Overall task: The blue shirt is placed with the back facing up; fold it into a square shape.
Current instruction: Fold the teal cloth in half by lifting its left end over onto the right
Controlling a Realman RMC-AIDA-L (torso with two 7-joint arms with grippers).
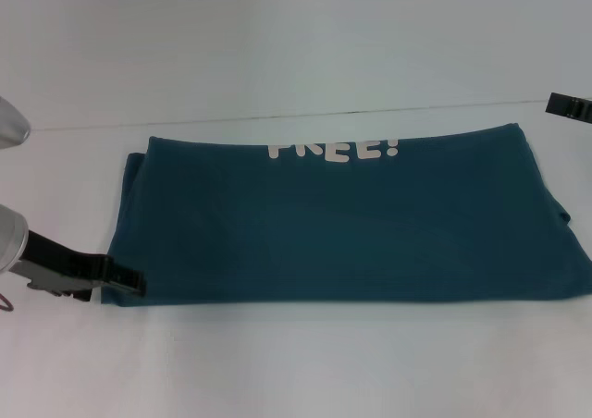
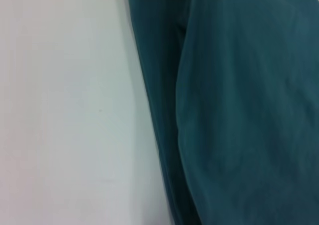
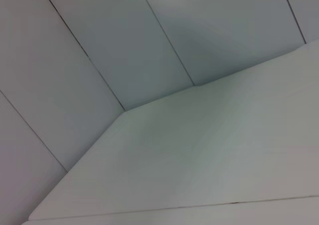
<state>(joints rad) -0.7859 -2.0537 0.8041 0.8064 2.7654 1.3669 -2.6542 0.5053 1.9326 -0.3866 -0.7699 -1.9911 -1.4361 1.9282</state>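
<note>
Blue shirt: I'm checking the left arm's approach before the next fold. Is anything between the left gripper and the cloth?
Nothing visible. The left gripper is already at the near left corner of the blue shirt, with only bare white table around. The right gripper sits off at the far right edge.

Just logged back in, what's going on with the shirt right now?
The blue shirt lies on the white table, already folded into a wide rectangle, with the lower part of the white lettering showing at its far edge. The left hand is at the shirt's near left corner, right at the fabric edge. The right hand is off at the far right, away from the cloth. The final square shape is not yet made.
</note>
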